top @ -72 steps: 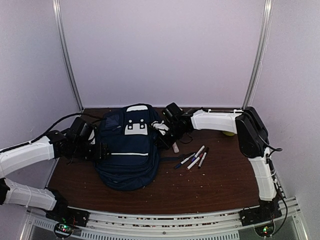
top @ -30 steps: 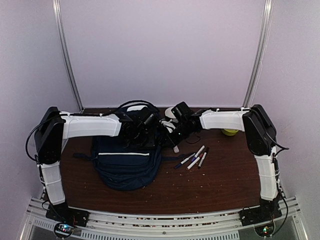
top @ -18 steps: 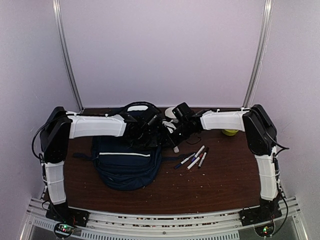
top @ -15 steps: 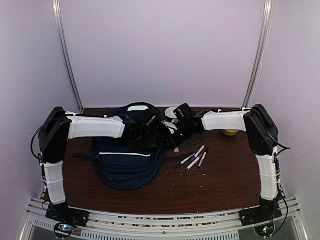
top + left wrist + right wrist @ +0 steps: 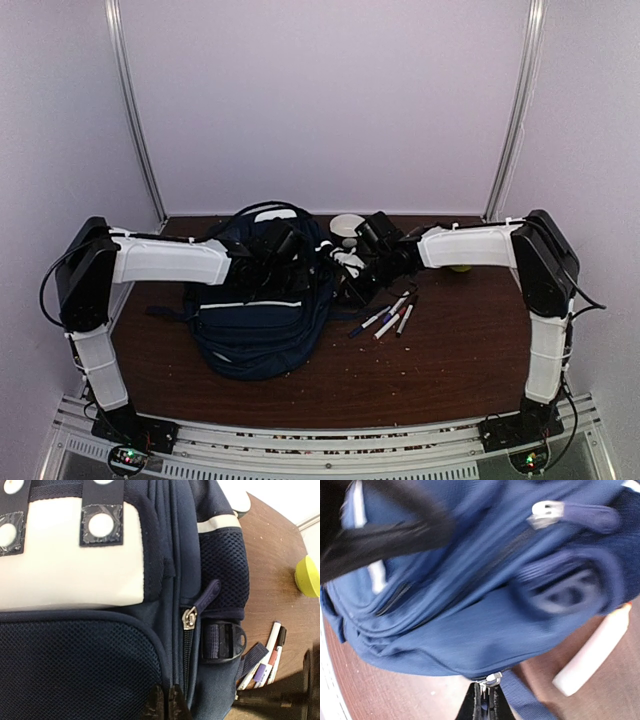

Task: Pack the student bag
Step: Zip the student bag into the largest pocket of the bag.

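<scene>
1. The left gripper [image 5: 166, 706] has its jaws closed, tips together. They rest on the navy fabric of the bag [image 5: 255, 325], right beside a zip track. Whether any cloth is pinched between them cannot be told.
2. In the left wrist view, a metal slider [image 5: 189, 618] with a navy tab sits on that track at 12 o'clock from the tips. A dark buckle [image 5: 224, 641] is at 1 o'clock. The white patch [image 5: 75, 565] is at 11 o'clock.
3. The right gripper [image 5: 487, 706] has its jaws closed on a small metal pull [image 5: 492, 680] at the bag's edge.
4. In the right wrist view, a white stick [image 5: 592, 652] lies on the table [image 5: 430, 370] at 2 o'clock from the tips, just beside the bag.
5. In the top view, the bag lies flat on the table, a little toward 9 o'clock from the centre. Both arms meet at the right side of its middle, the left arm reaching in from 9 o'clock and the right from 3 o'clock.
6. Several markers [image 5: 388, 317] lie side by side on the table, near the bag at its 3 o'clock.
7. A white disc [image 5: 347, 224] sits at the bag's 1 o'clock, near the back edge of the table.
8. A yellow object [image 5: 307, 577] stands at 2 o'clock from the markers, well apart from the bag and partly hidden by the right arm in the top view.
</scene>
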